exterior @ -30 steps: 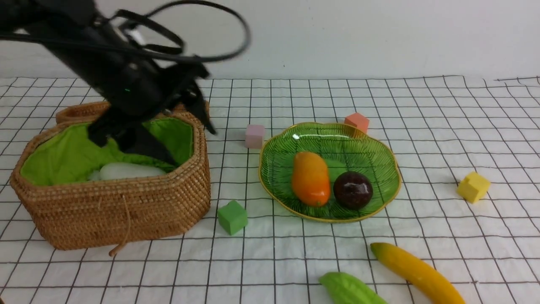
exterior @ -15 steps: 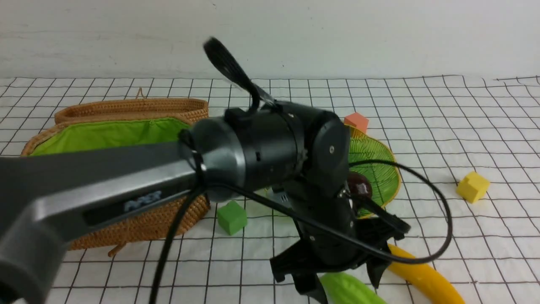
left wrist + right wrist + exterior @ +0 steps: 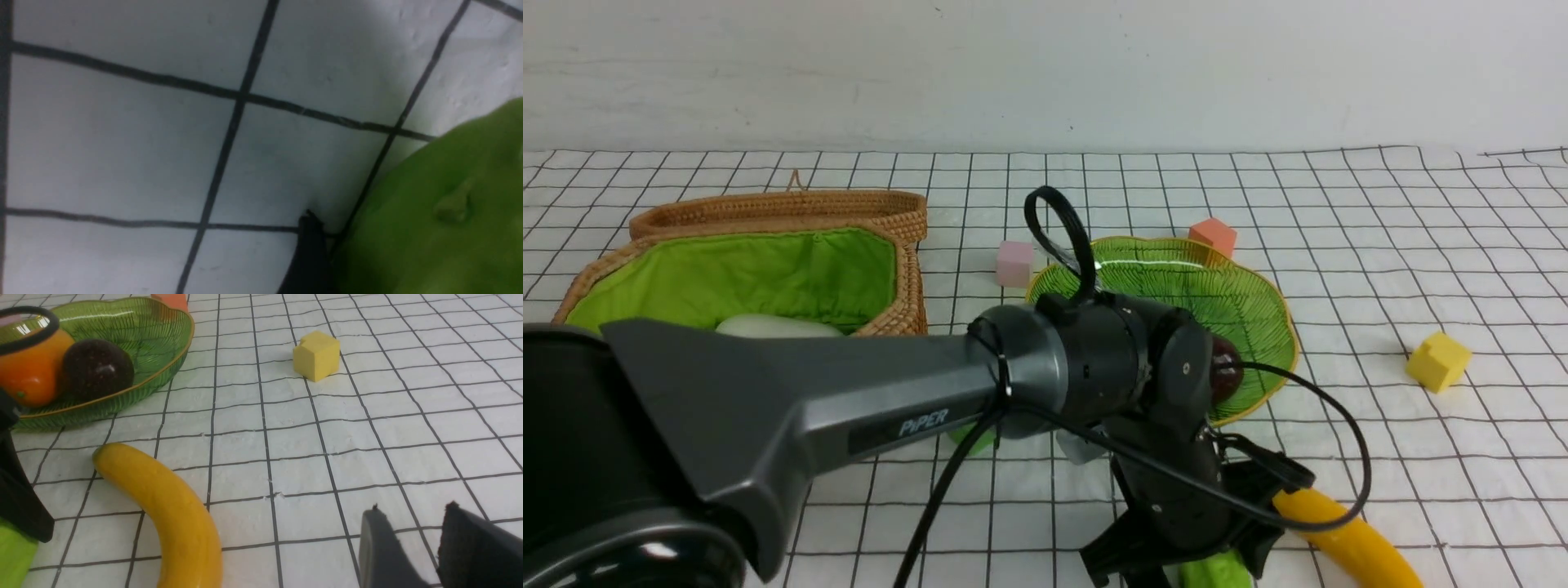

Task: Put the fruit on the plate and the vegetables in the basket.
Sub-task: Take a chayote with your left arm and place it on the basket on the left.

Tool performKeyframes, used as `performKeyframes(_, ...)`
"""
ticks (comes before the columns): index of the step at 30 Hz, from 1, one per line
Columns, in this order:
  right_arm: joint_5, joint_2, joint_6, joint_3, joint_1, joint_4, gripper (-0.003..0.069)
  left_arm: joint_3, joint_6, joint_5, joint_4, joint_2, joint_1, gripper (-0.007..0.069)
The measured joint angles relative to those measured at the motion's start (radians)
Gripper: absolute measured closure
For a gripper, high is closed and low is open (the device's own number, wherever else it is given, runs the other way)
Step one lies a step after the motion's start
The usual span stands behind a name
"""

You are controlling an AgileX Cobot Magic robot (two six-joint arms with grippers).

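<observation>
Green gourd under the left gripper at the near edge

Pale green and lumpy, the gourd (image 3: pixel 1215 573) lies at the near edge of the bench, a little right of the middle, on the white checked cloth (image 3: pixel 1380 212). The left gripper (image 3: pixel 1180 563) is down over it with its jaws spread, one to either side. From the left wrist, one of the black fingers (image 3: pixel 310 253) shows just beside the gourd's skin, though I cannot tell whether it touches. The banana (image 3: pixel 1347 543) lies just right of the gourd, also by the near edge.

At the middle of the bench stands the plate (image 3: pixel 1258 286), with the mango (image 3: pixel 28 371) and the mangosteen (image 3: pixel 1227 369) side by side in it. The basket (image 3: pixel 913 278) sits toward the left edge, and the white radish (image 3: pixel 776 327) lies inside. A pink cube (image 3: pixel 1015 263) and an orange cube (image 3: pixel 1214 235) sit by the plate's far side. A yellow cube (image 3: pixel 1439 361) is off toward the right edge. The right gripper (image 3: pixel 412 506) hangs over bare cloth right of the banana, jaws slightly apart and holding nothing.
</observation>
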Motion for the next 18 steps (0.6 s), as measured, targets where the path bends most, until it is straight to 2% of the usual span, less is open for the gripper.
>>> performKeyframes(4,0.0,0.0,0.0,0.0,0.0,0.0,0.0421,0.001,0.031,-0.005,0.011,-0.015,0.015,0.019)
performKeyframes(11,0.0,0.0,0.0,0.0,0.0,0.0,0.0421,0.001,0.078,0.066,0.071,-0.24,0.14,0.0192)
performKeyframes(13,0.0,0.0,0.0,0.0,0.0,0.0,0.0421,0.001,0.091,0.108,0.152,-0.361,0.223,0.0192)
performKeyframes(14,0.0,0.0,0.0,0.0,0.0,0.0,0.0421,0.001,0.092,0.111,0.152,-0.361,0.231,0.0192)
performKeyframes(16,0.0,0.0,0.0,0.0,0.0,0.0,0.0421,0.001,0.073,0.137,0.293,-0.475,0.326,0.0192)
performKeyframes(17,0.0,0.0,0.0,0.0,0.0,0.0,0.0421,0.001,0.04,0.141,0.364,-0.514,0.372,0.0192)
performKeyframes(18,0.0,0.0,0.0,0.0,0.0,0.0,0.0421,0.0,-0.048,0.144,0.46,-0.555,0.436,0.0192)
